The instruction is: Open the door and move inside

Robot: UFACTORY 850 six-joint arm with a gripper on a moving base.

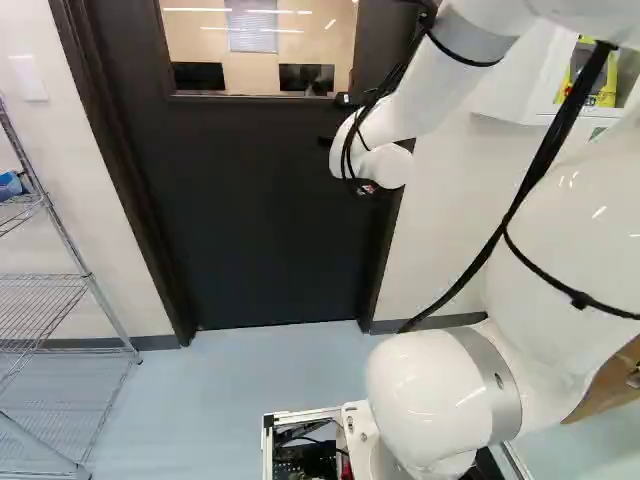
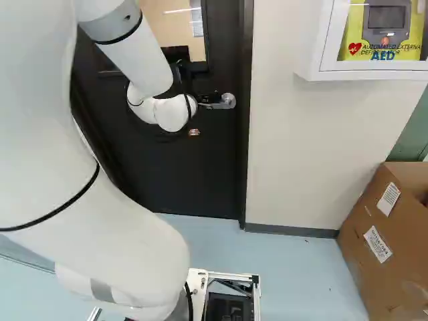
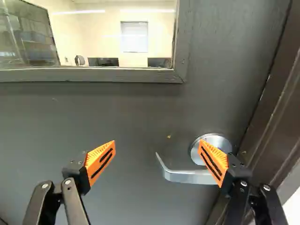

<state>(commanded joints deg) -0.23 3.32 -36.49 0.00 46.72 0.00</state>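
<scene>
Pointing the black gripper [image 2: 206, 98] at the smooth, dark door [image 1: 270, 220], sitting shut in its brown frame [image 3: 276, 108]. Spreading ribbed, wedge-shaped orange pads [image 3: 100, 160] wide open. Framing the shiny metal handle [image 3: 187, 176] (bending like a hook, rather neatly) ahead, mostly between them. Showing smooth window glass [image 3: 133, 37] above.

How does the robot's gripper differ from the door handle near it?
The gripper is black with orange pads; the door handle is shiny silver metal. The gripper has two fingers standing wide apart; the door handle is a single bent bar on a round plate. Both show against the dark door.
</scene>
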